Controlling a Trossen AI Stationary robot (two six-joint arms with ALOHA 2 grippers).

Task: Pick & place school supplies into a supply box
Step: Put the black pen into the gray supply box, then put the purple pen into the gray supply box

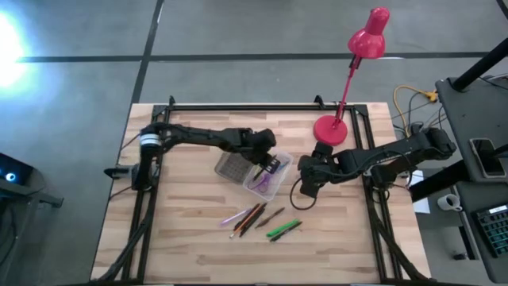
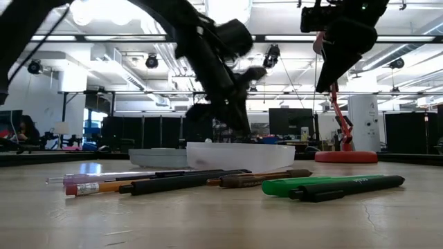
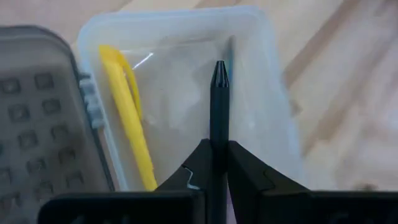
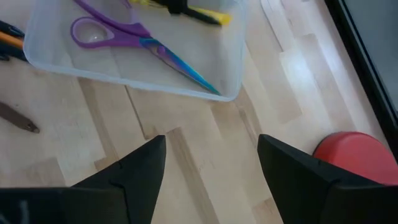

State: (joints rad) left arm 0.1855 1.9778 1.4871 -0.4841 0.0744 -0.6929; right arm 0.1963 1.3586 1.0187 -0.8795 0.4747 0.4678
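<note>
The supply box (image 1: 266, 181) lies open at mid-table, its grey grid lid (image 1: 232, 165) flat beside it; in the left wrist view the box (image 3: 261, 43) holds a yellow pen (image 3: 127, 106), and the right wrist view shows purple scissors (image 4: 134, 37) in it too. My left gripper (image 1: 272, 164) hovers over the box, shut on a black pen (image 3: 219, 106). My right gripper (image 1: 308, 181) is open, raised just right of the box. Several pens and pencils (image 1: 258, 218), among them green ones (image 2: 325, 184), lie on the table nearer the front edge. My left gripper pinches the black pen's shaft (image 3: 218, 146) between its two fingers, which lie along the pen. The pen's tip (image 3: 219, 67) sticks out ahead of the fingers, over the open box, lifted clear of it.
A red desk lamp stands with its base (image 1: 330, 129) at the table's far right, close behind my right arm. A black frame rail (image 1: 262, 106) runs along the far edge. Bare wood (image 1: 190, 238) lies left of the loose pens.
</note>
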